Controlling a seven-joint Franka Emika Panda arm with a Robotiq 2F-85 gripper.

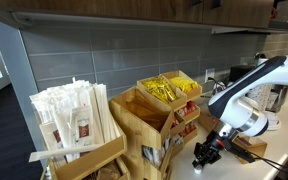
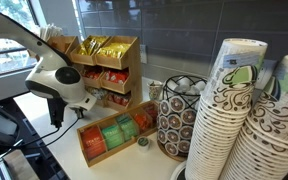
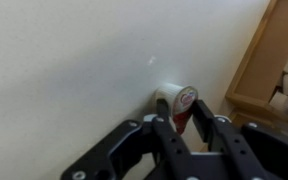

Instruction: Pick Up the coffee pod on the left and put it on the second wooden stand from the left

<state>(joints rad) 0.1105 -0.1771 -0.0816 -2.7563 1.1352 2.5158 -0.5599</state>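
**A:** Wrist view first. Where is the coffee pod (image 3: 180, 100)?

**B:** It lies on the white tabletop (image 3: 74, 60), between the fingers (image 3: 162, 130) of the end effector (image 3: 181, 124). The fingers stand narrowly apart, one on either flank. I cannot tell whether they press it yet.

**A:** How will it handle?

**B:** Light, I'd judge, with thin walls and a sealed lid (so squeeze gently). It is smooth and round, so it may roll or slip. Take it across the body, not the lid. A wooden edge (image 3: 256, 70) sits near it on the right.

**A:** And outside?

**B:** In an exterior view the wooden stands (image 1: 164, 110) rise beside the arm (image 1: 249, 85), stuffed with packets (image 1: 164, 90). The pod is too small to find there. In an exterior view the paper cups (image 2: 224, 120) and wire rack (image 2: 177, 120) stand well apart from the arm. The tea tray (image 2: 96, 150) is nearer.
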